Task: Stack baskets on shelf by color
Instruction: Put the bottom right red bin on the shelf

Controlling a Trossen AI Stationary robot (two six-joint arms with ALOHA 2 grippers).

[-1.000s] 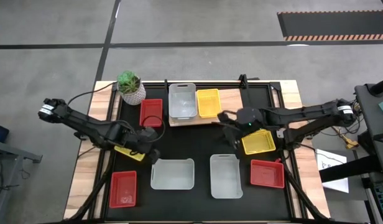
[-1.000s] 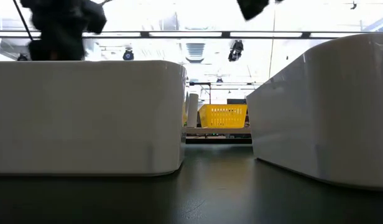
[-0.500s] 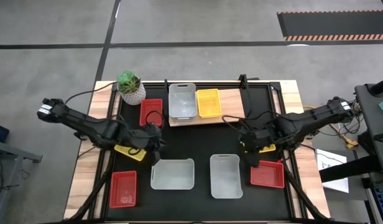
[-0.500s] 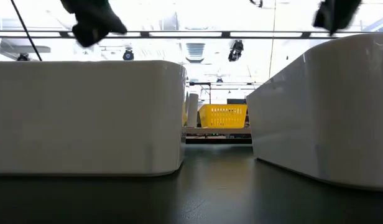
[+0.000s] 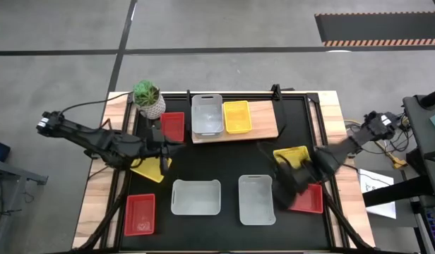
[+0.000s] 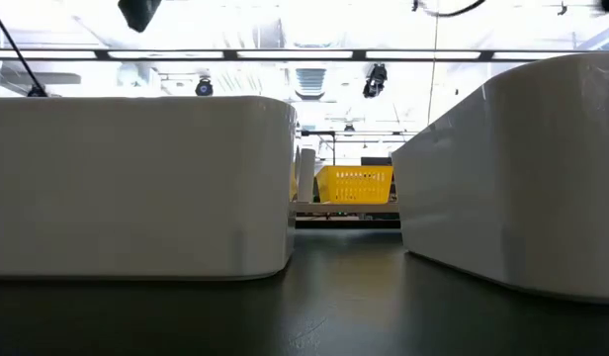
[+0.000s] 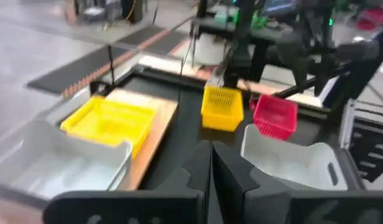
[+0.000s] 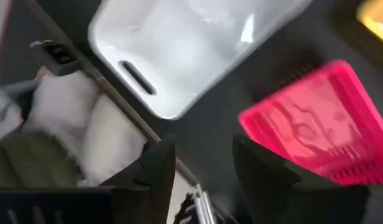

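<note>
Light-brown wood-grain shelf board (image 5: 263,120) carries a pale grey-white solid-walled basket (image 5: 207,113) beside a yellow mesh basket (image 5: 236,116). Left gripper (image 7: 211,163), fingers together, hovers left of the shelf; right gripper (image 8: 201,163), fingers apart, hangs over a red mesh basket (image 8: 322,121) nearer the front.

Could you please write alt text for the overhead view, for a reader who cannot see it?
Seen from above, a wooden shelf at the black mat's far edge holds one white basket and one yellow basket side by side. Red, yellow and white baskets lie scattered on the mat, with an arm over each side.
</note>
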